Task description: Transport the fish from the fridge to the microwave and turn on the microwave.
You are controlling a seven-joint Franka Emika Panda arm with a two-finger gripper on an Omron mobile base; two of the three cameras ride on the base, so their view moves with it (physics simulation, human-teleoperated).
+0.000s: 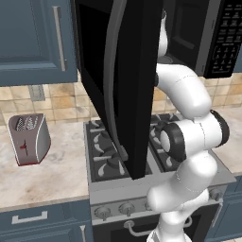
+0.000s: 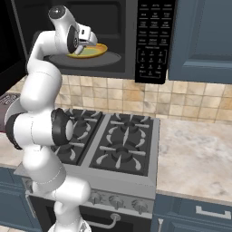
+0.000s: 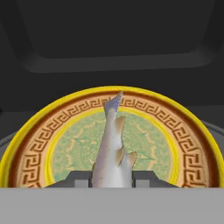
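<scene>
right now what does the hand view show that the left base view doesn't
Hand view alone: the fish held between the fingertips, above a yellow-rimmed plate. Left base view alone: the toaster, the stove, the swung-open microwave door and the keypad. Shared: the microwave's dark interior.

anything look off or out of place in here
Nothing stands out. The microwave door hangs wide open over the stove, as loading requires. The gripper holds the fish above the yellow-rimmed plate inside; no spill or damage shows.
</scene>
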